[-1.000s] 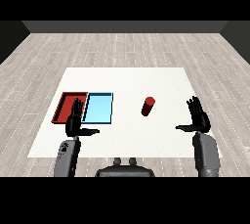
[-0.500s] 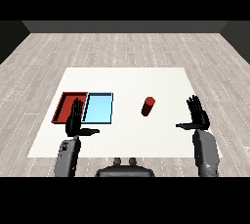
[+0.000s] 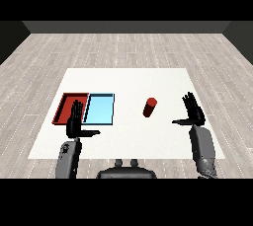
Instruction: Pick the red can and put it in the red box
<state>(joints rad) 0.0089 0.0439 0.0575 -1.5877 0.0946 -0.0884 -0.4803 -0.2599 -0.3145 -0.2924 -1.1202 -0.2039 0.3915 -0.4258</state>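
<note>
Little is seen to have moved since the earlier pictures: the right hand (image 3: 192,115) has clearly shifted inward, toward the can, and the left hand (image 3: 76,123) is held in the same place as before.

On the white bench (image 3: 128,82) the red can (image 3: 149,107) is seen standing slightly tilted, right of the middle, untouched by either hand. It is set well apart from the trays and nearer to the right hand, with bare bench between them.

The red tray (image 3: 67,103) and the light blue tray (image 3: 100,109) are laid side by side at the left, their long edges touching, the red one on the outer side. Nothing is seen inside either tray.

The left hand is raised over the near edge of the red tray, partly hiding that corner. Its fingers are held straight and spread upward, with the thumb stuck out toward the blue tray; nothing is held.

The right hand is raised at the right side of the bench, palm turned toward the can. Its fingers are likewise straight and spread, the thumb pointed inward, and nothing is gripped.
</note>
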